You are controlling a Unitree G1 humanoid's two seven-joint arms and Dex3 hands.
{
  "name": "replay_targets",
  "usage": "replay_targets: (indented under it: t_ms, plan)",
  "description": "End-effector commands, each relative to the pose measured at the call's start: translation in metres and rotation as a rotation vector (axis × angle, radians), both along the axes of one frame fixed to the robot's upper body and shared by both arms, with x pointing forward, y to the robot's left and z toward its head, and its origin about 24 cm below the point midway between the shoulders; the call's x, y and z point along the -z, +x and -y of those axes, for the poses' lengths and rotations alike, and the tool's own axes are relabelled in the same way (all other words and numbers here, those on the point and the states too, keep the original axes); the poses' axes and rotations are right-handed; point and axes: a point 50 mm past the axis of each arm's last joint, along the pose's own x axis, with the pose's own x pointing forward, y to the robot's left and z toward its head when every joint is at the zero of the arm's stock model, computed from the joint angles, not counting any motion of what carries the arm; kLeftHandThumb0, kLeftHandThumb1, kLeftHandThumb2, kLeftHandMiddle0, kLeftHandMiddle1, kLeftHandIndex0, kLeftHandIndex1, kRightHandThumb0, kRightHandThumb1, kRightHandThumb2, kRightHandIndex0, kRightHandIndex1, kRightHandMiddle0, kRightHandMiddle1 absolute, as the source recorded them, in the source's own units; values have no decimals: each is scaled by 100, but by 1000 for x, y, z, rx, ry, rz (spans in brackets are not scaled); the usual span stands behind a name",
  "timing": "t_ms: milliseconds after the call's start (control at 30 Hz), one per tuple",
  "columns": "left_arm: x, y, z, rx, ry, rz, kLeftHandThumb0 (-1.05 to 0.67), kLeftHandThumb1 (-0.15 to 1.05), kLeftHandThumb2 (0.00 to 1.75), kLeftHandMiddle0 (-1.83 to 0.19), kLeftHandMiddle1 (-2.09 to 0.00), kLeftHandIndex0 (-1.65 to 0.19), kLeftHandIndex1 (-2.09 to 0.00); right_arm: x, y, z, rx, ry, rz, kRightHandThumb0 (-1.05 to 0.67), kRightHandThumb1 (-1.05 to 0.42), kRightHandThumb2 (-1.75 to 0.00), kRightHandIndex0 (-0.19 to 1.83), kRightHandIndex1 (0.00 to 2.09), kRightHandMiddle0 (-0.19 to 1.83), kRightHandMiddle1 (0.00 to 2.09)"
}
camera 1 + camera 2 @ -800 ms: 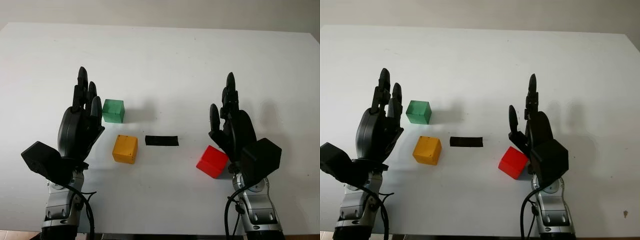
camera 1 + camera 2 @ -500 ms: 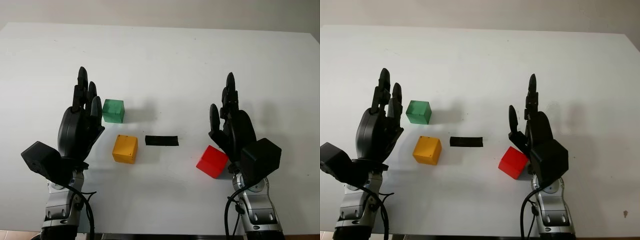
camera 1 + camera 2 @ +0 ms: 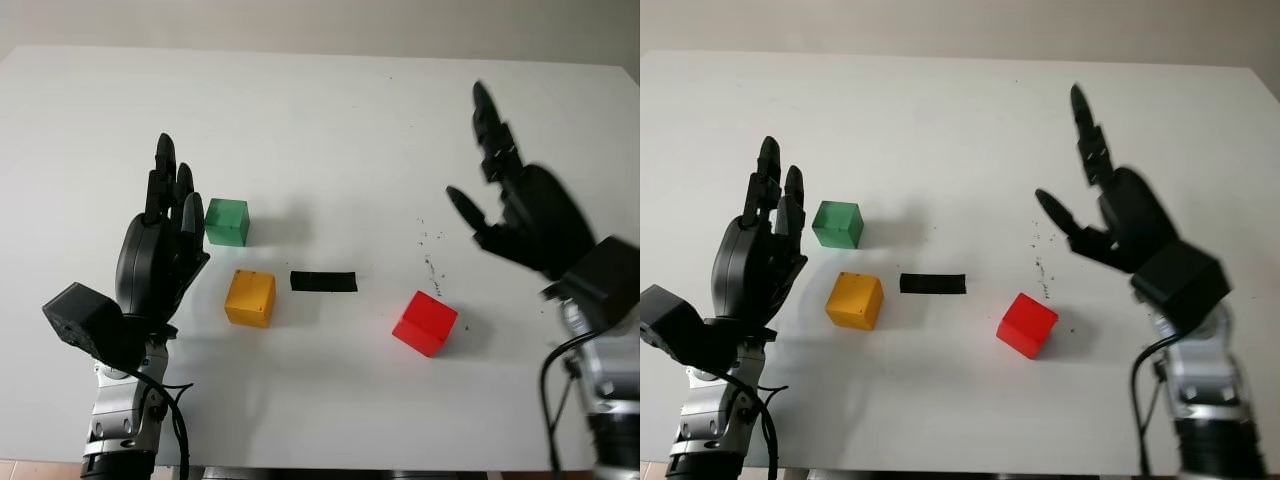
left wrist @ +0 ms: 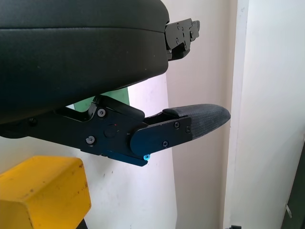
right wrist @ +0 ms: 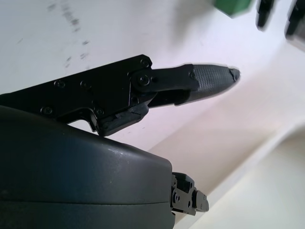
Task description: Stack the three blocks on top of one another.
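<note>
Three blocks lie apart on the white table (image 3: 320, 120). The green block (image 3: 227, 221) is at the left, with the yellow block (image 3: 250, 298) just in front of it; the yellow block (image 4: 43, 191) also shows close in the left wrist view. The red block (image 3: 425, 322) sits alone toward the right. My left hand (image 3: 165, 235) is open, just left of the green and yellow blocks. My right hand (image 3: 500, 190) is open and raised above the table, up and to the right of the red block, touching nothing.
A short black strip (image 3: 323, 281) lies on the table between the yellow and red blocks. Small dark specks (image 3: 430, 255) dot the surface beyond the red block. The table's near edge runs just in front of both arms.
My right hand has lifted away from beside the red block, moving up and to the right. The red block stays in place. The left hand has not moved.
</note>
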Motion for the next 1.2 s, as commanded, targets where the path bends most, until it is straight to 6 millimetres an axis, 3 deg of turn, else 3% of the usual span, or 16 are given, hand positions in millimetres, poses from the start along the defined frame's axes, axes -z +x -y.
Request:
replay_targets:
  t_ms: [0, 167, 267, 533, 767, 1167]
  plan:
    - [-3, 0, 3, 1, -4, 20, -65, 105, 64, 19, 0, 19, 0, -20, -5, 4, -21, -96, -1, -76, -98, -6, -10, 6, -4, 8]
    - [-3, 3, 6, 8, 2, 33, -65, 105, 64, 19, 0, 19, 0, -50, -15, 2, -35, -306, -22, -69, -85, -2, -6, 7, 6, 10]
    - [-3, 3, 6, 10, 2, 28, -66, 105, 64, 19, 0, 19, 0, -56, -20, -3, -64, -391, -44, -63, -81, -3, -6, 6, 10, 9]
    - [-4, 2, 4, 3, 8, 28, -66, 105, 65, 19, 0, 19, 0, -46, -27, -22, -206, -653, -64, -71, -82, -5, -10, 4, 14, 8]
    - [-3, 3, 6, 1, -7, 32, -66, 105, 65, 19, 0, 19, 0, -22, -29, -33, -304, -784, 31, -74, -80, -5, -6, 7, 22, 10]
    - [-3, 1, 5, -10, -2, 26, -66, 105, 64, 19, 0, 19, 0, 14, -30, -42, -398, -915, 8, -64, -72, -4, -5, 6, 31, 9]
